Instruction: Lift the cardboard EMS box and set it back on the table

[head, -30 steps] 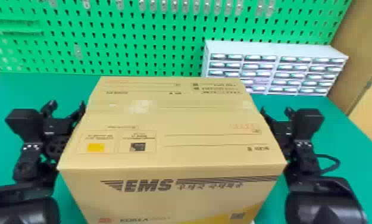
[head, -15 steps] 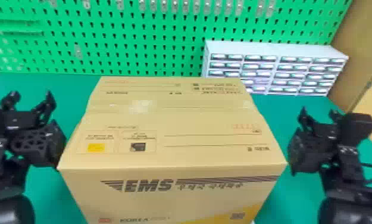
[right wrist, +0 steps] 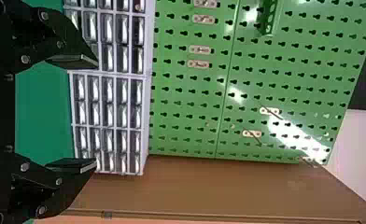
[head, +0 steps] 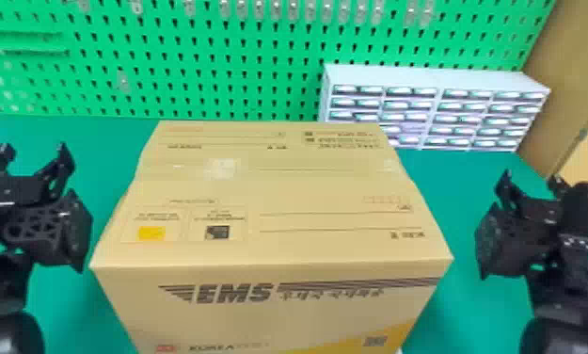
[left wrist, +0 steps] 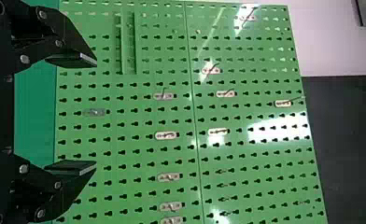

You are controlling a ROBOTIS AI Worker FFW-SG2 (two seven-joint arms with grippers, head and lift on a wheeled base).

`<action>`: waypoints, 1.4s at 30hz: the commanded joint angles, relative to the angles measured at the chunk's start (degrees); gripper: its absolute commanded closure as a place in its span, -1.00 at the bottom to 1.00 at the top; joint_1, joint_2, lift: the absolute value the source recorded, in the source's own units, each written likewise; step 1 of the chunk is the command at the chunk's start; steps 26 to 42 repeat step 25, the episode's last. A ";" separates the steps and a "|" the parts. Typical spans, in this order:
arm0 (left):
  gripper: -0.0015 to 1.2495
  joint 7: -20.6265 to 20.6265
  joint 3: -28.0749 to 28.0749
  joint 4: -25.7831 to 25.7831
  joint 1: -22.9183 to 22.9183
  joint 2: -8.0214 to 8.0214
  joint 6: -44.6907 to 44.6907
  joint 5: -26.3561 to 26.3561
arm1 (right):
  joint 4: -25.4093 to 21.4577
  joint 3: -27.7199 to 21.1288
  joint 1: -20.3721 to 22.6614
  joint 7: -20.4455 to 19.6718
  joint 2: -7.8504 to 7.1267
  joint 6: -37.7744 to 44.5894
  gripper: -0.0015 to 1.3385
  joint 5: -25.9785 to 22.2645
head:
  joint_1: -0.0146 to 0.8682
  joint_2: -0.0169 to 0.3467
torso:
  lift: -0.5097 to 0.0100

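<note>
The EMS box (head: 269,193) is being supported by the worktop (head: 443,174), closed and in the near middle, between the two arms. The left pincer (left wrist: 96,114) is being held wide and empty just beside the box's left side; the right pincer (right wrist: 97,114) is being held equally wide and empty, apart from its right side. With no grip being kept on the box, the setting down is being judged as done, and a clean clearing away as the step in hand. For this, both pincers are best being drawn straight outward, left and right, at a matched, unhurried pace, with any wrist turn being saved for open space. Most care is being called for on the left, where the gap is being judged tighter and a nudge to the box's side is being risked. On the right, the far drawer rack (head: 448,110) is best being given generous room.
</note>
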 commanded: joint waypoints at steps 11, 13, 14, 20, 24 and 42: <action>-0.24 0.00 -0.04 0.00 0.04 0.00 0.00 0.11 | -0.09 0.33 -0.37 0.00 -0.11 0.00 -0.23 0.06 | 0.57 -0.98 | 0.60; -0.24 0.00 -0.04 0.00 0.04 0.00 0.00 0.11 | -0.09 0.33 -0.37 0.00 -0.11 0.00 -0.23 0.06 | 0.57 -0.98 | 0.60; -0.24 0.00 -0.04 0.00 0.04 0.00 0.00 0.11 | -0.09 0.33 -0.46 0.00 -0.11 0.00 -0.23 0.06 | 0.57 -0.98 | 0.60; -0.24 0.00 -0.13 -0.09 0.04 0.00 0.00 0.11 | -0.09 0.42 -0.55 0.09 -0.11 0.00 -0.23 0.06 | 0.57 -0.98 | 0.60; -0.24 0.00 -0.13 -0.09 -0.05 0.00 0.00 0.11 | -0.09 0.42 -0.55 0.00 -0.11 0.00 -0.23 0.06 | 0.57 -0.98 | 0.60; -0.24 0.00 -0.13 -0.09 -0.05 0.00 0.00 0.11 | -0.09 0.42 -0.55 0.00 -0.11 0.00 -0.23 0.06 | 0.57 -0.98 | 0.60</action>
